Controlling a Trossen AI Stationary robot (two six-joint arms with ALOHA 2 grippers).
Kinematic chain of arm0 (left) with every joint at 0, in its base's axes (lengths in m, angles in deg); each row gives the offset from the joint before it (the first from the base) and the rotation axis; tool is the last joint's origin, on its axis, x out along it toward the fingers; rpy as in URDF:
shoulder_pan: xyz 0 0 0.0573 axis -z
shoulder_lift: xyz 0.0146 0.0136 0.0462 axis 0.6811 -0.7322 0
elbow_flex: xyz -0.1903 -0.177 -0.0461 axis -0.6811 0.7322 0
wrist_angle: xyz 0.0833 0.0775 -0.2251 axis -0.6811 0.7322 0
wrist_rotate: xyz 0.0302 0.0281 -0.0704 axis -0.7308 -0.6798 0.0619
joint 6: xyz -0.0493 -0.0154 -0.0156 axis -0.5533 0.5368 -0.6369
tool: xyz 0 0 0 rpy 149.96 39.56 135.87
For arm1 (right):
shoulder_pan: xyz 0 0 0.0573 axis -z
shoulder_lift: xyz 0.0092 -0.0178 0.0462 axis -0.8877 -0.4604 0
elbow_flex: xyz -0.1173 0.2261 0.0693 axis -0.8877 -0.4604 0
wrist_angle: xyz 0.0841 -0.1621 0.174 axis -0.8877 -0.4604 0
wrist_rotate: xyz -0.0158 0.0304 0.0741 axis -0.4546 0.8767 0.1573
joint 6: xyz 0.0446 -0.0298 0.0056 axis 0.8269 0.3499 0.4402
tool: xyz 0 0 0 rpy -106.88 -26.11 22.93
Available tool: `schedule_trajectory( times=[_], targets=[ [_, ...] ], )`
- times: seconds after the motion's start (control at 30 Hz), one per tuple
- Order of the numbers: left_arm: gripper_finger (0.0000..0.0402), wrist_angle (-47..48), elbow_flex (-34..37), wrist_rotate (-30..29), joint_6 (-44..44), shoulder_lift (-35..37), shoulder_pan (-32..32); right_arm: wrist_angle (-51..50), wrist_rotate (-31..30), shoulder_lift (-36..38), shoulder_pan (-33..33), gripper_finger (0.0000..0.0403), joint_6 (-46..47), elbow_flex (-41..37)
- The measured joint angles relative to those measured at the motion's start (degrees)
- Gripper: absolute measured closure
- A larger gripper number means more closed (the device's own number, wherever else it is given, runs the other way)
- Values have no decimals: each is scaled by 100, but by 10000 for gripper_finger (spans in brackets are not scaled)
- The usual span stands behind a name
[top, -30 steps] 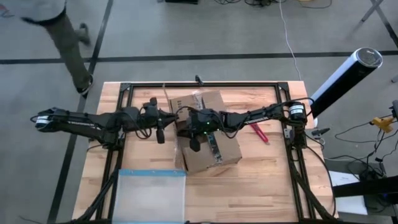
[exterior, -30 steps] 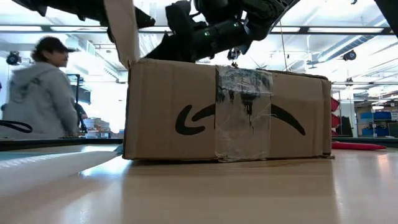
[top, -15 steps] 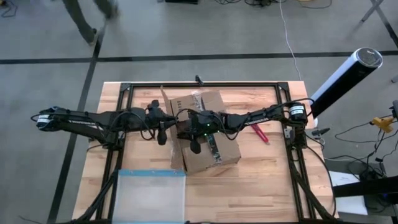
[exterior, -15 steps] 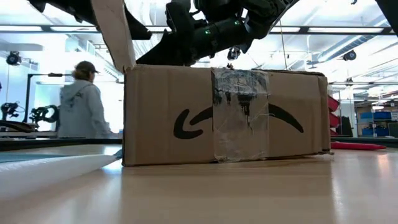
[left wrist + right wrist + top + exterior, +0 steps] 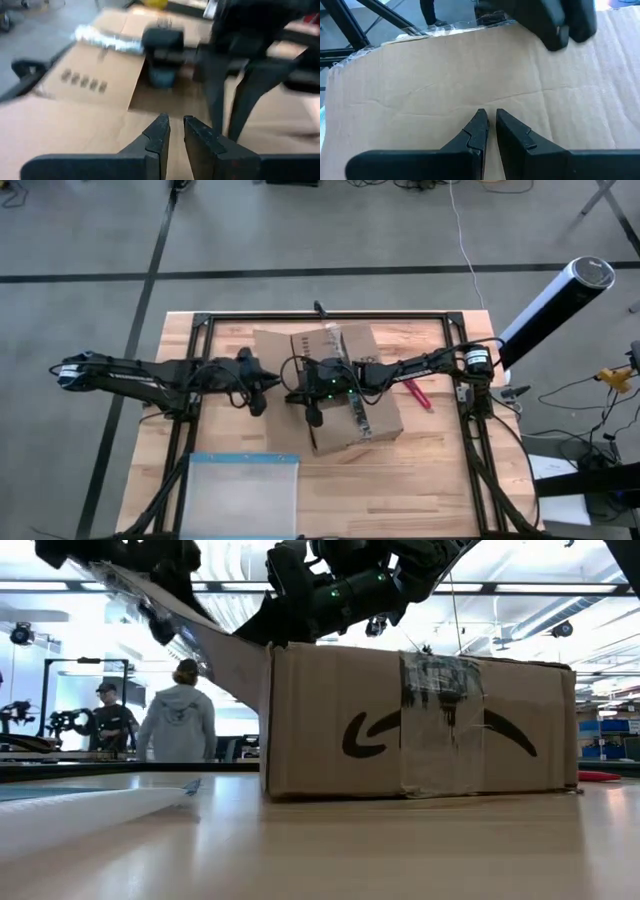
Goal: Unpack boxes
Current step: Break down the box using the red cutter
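Observation:
The brown cardboard box (image 5: 355, 395) (image 5: 420, 725) stands mid-table on its bottom, with a taped seam and a black curved mark on its near side. Its left flap (image 5: 270, 350) (image 5: 215, 645) slants up and out toward the table's left. My left gripper (image 5: 272, 380) (image 5: 172, 127) is shut at that flap. My right gripper (image 5: 293, 392) (image 5: 490, 120) is shut just above the box's left edge, over bare cardboard, opposite the left gripper. My left gripper is over the middle of the left flap's inner face, fingers roughly level, coming from the table's left. The flap (image 5: 200, 635) stays raised at a slant, hinged to the box's top left edge. My right gripper points its shut fingers at the flap's cardboard (image 5: 470, 100); I cannot tell whether they touch it.
A clear pouch with a blue edge (image 5: 243, 495) lies near the front left. A red tool (image 5: 418, 393) lies right of the box. A black frame (image 5: 200, 330) borders the table. People (image 5: 185, 720) stand in the room behind.
The left flap has tipped from upright to a slant out toward the table's left, with my left gripper over its inner face. The whole box has slid toward the table's right edge. A person has walked off beyond the table.

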Motion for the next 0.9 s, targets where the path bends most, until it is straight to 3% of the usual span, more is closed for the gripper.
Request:
schedule_trajectory(
  times=[0.57,0.9],
  targets=[
    [359,-237,532,-155,-431,-445,0,-106,-2,40,0,380,-156,0],
    [359,-395,532,-155,-286,-710,0,-910,-8,686,-140,380,-463,0]
  ],
)
